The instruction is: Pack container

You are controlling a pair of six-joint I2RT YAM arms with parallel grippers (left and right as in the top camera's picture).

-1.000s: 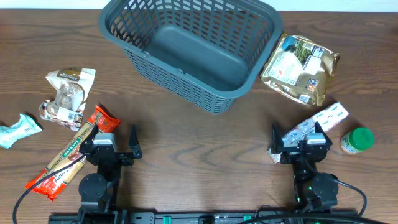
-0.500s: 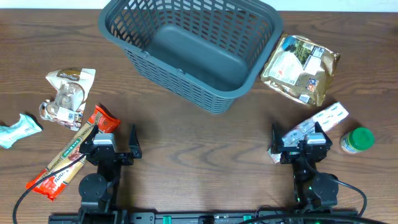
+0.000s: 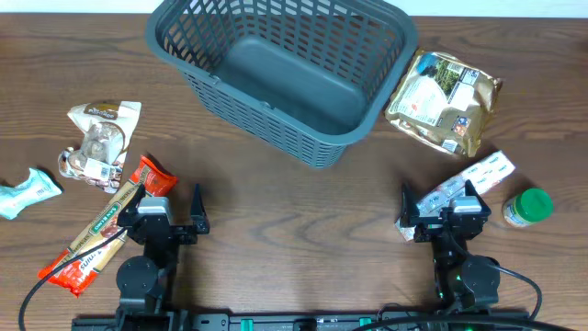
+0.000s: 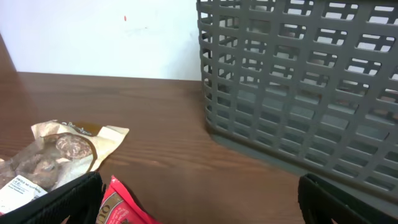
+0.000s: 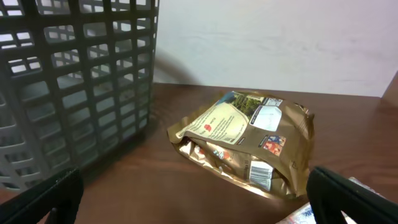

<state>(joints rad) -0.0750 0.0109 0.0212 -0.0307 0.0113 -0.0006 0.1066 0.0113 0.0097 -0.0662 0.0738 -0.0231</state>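
Note:
The grey-blue lattice basket (image 3: 280, 69) stands empty at the back middle of the table; it also shows in the left wrist view (image 4: 298, 93) and the right wrist view (image 5: 68, 87). My left gripper (image 3: 167, 210) is open and empty near the front left, beside a red packet, whose end shows in the left wrist view (image 4: 121, 205). My right gripper (image 3: 439, 208) is open and empty near the front right, over the end of a white-blue packet (image 3: 469, 179). A gold pouch (image 3: 443, 99) lies right of the basket, also in the right wrist view (image 5: 249, 140).
A clear cookie bag (image 3: 101, 138) lies at the left, also in the left wrist view (image 4: 56, 155). A pale green packet (image 3: 26, 191) lies at the far left edge. A green-lidded jar (image 3: 527, 207) stands upright at the far right. White wall behind.

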